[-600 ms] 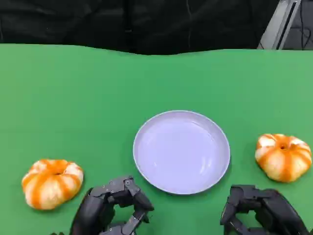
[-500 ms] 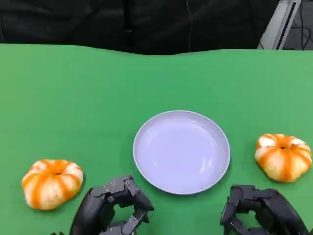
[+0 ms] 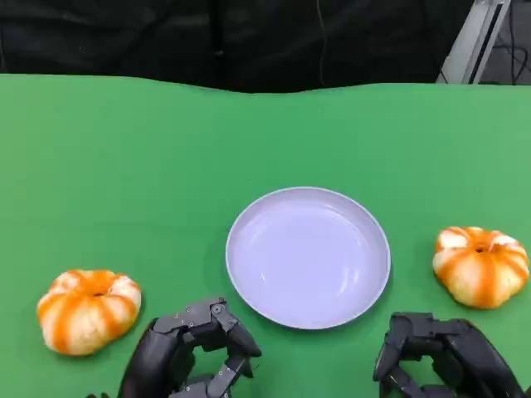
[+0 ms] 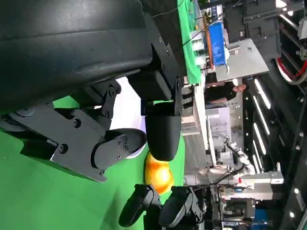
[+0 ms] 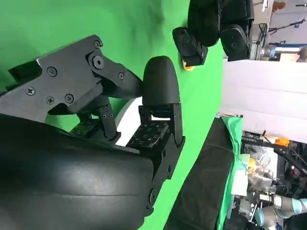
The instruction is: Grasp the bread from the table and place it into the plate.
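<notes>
Green counter (image 3: pixel 149 166) across most of the head frame, from the lower edge up to a black backdrop (image 3: pixel 207 37) along the top; a grey metal frame (image 3: pixel 473 37) slanting in the upper right corner.

Pale lavender plate (image 3: pixel 308 197) just right of centre and a little below the middle, flat on the green, nothing in it; in the left wrist frame a white strip of the same plate (image 4: pixel 128 108) behind the black fingers.

Two orange-and-white pumpkin-shaped breads, both on the counter and apart from the plate; left bread (image 3: pixel 88 309) at the lower left, right bread (image 3: pixel 481 265) at the right edge a little below mid-height; right bread again as an orange lump (image 4: pixel 158 175) low in the left wrist frame, just past a black fingertip.

Left hand (image 3: pixel 192 352) at the lower edge left of centre, between left bread and plate, touching neither; fingers (image 3: pixel 232 336) loosely curled and apart, nothing held; the same in the left wrist frame (image 4: pixel 124 120), bent fingers with a gap and nothing in it.

Right hand (image 3: pixel 440 356) at the lower right corner, below the right bread and clear of it, fingers bent downward with nothing gripped; in the right wrist frame (image 5: pixel 144 110) fingers parted over green, empty; left hand as dark fingers (image 5: pixel 211 33) at the top of that frame.
</notes>
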You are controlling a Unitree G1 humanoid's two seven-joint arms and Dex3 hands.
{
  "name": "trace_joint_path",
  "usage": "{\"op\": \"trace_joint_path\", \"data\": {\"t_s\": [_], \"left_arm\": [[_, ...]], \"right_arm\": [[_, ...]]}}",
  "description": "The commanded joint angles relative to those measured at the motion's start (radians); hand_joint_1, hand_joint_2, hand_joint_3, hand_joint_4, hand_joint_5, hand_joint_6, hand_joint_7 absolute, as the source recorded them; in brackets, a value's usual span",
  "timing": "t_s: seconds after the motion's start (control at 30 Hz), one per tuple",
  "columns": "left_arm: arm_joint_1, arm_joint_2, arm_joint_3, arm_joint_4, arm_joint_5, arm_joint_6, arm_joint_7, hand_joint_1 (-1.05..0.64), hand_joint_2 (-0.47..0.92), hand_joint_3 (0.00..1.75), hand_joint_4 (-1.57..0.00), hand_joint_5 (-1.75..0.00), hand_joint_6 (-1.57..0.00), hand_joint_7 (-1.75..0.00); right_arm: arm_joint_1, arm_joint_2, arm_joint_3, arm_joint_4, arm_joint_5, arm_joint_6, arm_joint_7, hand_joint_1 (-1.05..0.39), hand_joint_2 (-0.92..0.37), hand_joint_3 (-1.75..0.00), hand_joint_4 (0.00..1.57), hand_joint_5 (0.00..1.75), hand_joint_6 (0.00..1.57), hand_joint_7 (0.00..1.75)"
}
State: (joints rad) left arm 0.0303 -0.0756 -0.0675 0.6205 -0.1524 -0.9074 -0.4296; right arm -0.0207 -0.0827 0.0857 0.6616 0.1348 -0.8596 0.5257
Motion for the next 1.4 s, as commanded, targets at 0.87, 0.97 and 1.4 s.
{"op": "trace_joint_path", "data": {"t_s": [0.87, 0.97, 1.4], "left_arm": [[0.004, 0.034, 0.023, -0.015, -0.055, 0.013, -0.033, -0.48, 0.92, 0.11, -0.74, -0.04, -0.67, 0.0], [0.006, 0.035, 0.023, -0.019, -0.057, 0.016, -0.036, -0.48, 0.92, 0.1, -0.74, -0.03, -0.64, 0.0], [0.023, 0.048, 0.065, -0.13, -0.036, 0.013, 0.011, -0.63, 0.92, 0.14, -0.58, 0.0, -0.46, 0.0]], "right_arm": [[0.009, -0.009, -0.009, -0.009, -0.01, 0.004, -0.012, -0.09, -0.63, -0.94, 0.85, 1.45, 0.85, 1.21], [0.01, -0.007, -0.008, -0.009, -0.003, 0.009, -0.007, -0.1, -0.63, -0.94, 0.85, 1.45, 0.85, 1.21], [0.014, -0.009, -0.004, -0.021, -0.008, 0.015, -0.012, -0.09, -0.63, -0.93, 0.85, 1.45, 0.85, 1.21]]}}
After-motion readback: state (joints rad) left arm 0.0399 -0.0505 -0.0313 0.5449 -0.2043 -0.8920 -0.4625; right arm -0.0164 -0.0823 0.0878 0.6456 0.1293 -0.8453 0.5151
